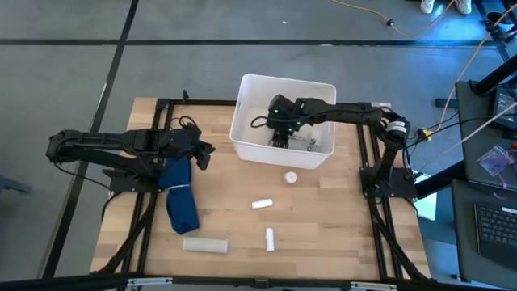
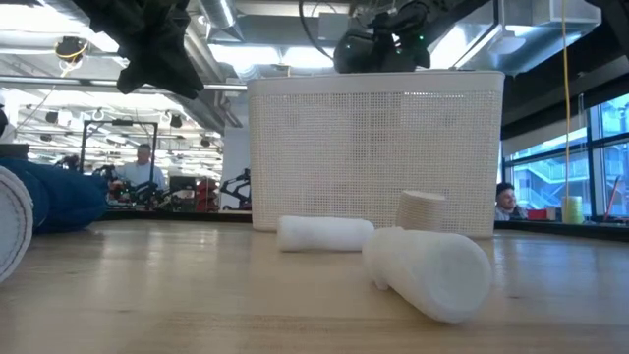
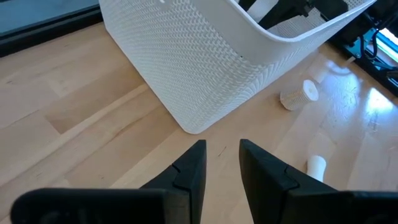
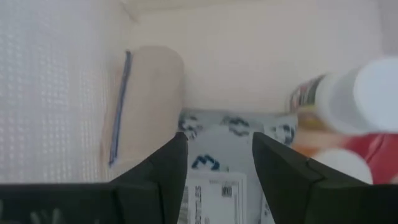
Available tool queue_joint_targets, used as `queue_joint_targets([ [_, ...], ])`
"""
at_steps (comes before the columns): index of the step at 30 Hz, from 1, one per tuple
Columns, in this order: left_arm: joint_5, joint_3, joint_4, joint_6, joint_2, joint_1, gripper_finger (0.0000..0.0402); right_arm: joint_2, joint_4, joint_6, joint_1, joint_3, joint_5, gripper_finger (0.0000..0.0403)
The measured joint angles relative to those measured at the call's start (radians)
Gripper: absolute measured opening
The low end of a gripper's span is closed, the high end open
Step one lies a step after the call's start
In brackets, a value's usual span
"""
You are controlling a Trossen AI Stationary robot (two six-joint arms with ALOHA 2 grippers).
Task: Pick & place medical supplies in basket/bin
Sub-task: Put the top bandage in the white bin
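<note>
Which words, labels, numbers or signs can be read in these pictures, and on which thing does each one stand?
No text can be read.
Flat packet in the basket, under the right gripper: a square code and repeated dark marks, too blurred to read.
Bottle beside it: coloured label, too blurred to read.
Other supplies: no visible print.

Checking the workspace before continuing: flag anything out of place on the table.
A dark blue cloth lies neatly bundled on the table beside the left gripper, unlike the small white supplies around it. Otherwise nothing looks spilled or damaged.

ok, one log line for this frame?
right gripper: open, inside basket | left gripper: open, empty, waiting beside basket | four white supplies and blue cloth bundle on table
</note>
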Motion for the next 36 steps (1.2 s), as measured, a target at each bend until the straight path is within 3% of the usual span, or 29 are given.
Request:
queue_joint_targets([
  [4, 0.000, 0.000, 0.000, 0.000, 0.000, 0.000, 0.0090, 0.000, 0.013, -0.024, 0.004, 0.000, -0.001, 0.0181],
  [13, -0.001, 0.000, 0.000, 0.001, 0.000, 0.000, 0.0090, 0.009, -0.190, -0.101, 0.026, 0.001, -0.020, 0.0182],
  [26, 0.001, 0.000, 0.000, 0.001, 0.001, 0.000, 0.0090, 0.146, -0.129, -0.102, 0.038, 0.004, -0.165, 0.0182],
  [36, 0.000, 0.000, 0.000, 0.004, 0.001, 0.000, 0.0090, 0.134, -0.032, -0.025, 0.038, 0.000, -0.233, 0.0181],
])
